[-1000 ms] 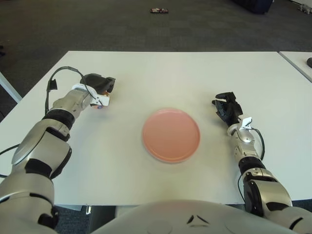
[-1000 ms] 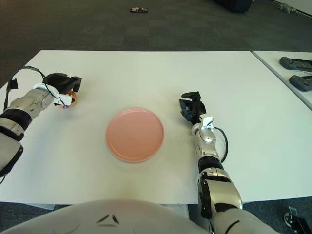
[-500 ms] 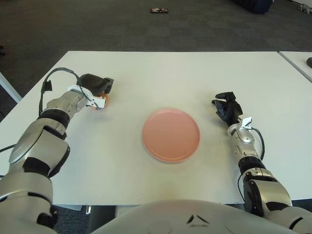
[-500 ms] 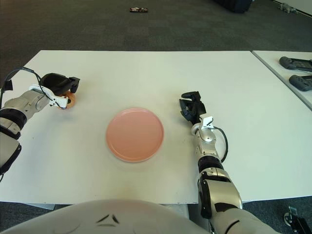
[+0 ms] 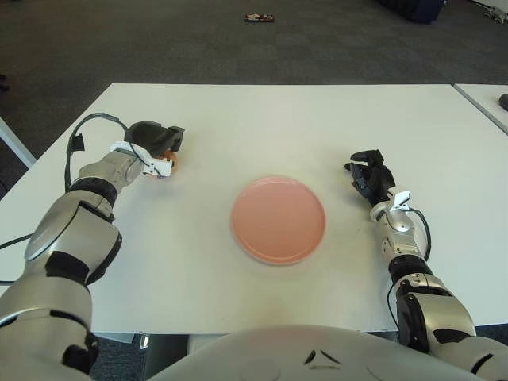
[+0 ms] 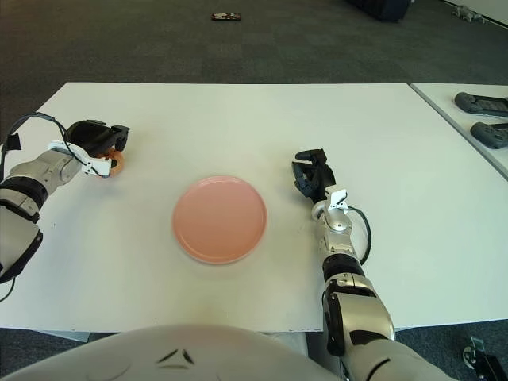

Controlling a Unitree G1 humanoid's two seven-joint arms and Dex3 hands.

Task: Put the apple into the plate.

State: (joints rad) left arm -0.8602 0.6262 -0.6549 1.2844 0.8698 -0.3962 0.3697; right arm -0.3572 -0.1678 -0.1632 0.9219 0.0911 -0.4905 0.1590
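Left hand [image 5: 156, 140] clamped over the apple [image 5: 170, 163], well left of the unmarked pink plate [image 5: 279, 220]; right hand [image 5: 370, 176] curled, idle.

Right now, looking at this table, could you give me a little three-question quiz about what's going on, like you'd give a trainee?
1. True or false: the apple already lies in the pink plate.
2. Which hand is over the apple: A) the left hand, B) the right hand?
3. Fill in: the plate sits near the ____ of the white table, between the two hands.

Key:
1. False; the apple is on the table to the plate's left, and nothing lies in the plate.
2. A; the right hand rests on the table right of the plate.
3. middle
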